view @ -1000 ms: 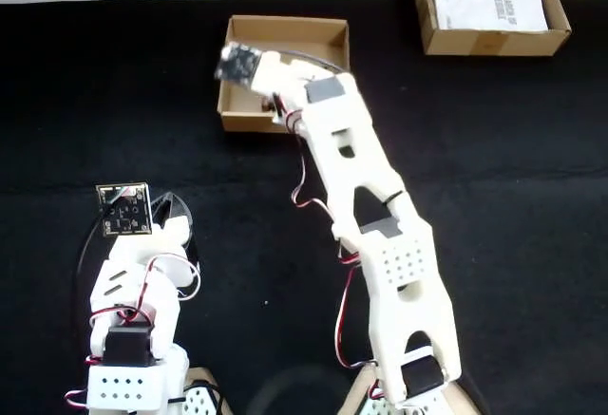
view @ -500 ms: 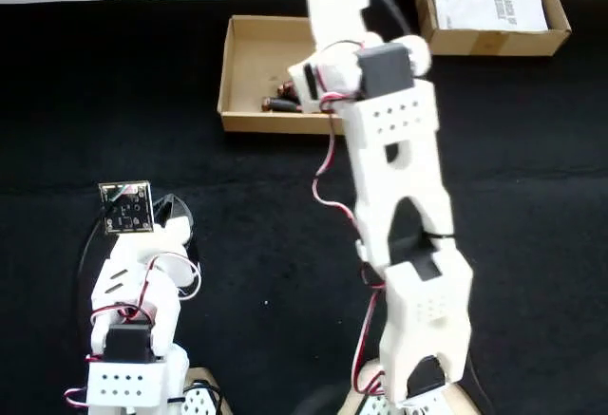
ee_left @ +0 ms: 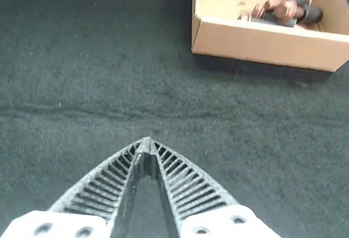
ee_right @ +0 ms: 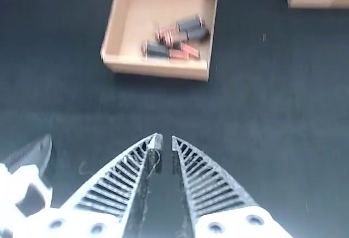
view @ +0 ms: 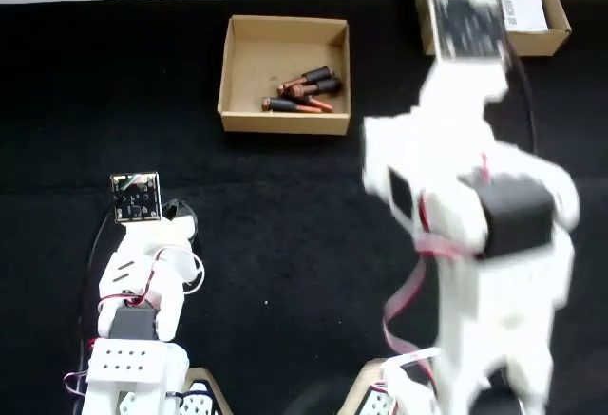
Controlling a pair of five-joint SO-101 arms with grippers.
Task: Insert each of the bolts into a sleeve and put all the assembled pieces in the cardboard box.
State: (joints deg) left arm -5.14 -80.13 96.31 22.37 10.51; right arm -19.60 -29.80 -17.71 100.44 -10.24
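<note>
The cardboard box [view: 285, 122] is sitting on the black table [view: 285, 206], toward its far side; the assembled pieces [view: 302, 92], dark sleeves with copper-coloured bolts, are lying in a loose cluster inside it, toward its right-hand wall in the high view. The left hand [ee_left: 146, 142] is hovering low over bare table, short of the box; its fingertips are meeting at the tips and gripping nothing. The right hand [ee_right: 163, 140] is hanging high above the table, looking down on the box from the near side; its fingers are standing a narrow gap apart and holding nothing. A second box [view: 532, 43], containing a printed sheet, is sitting at the far right.
</note>
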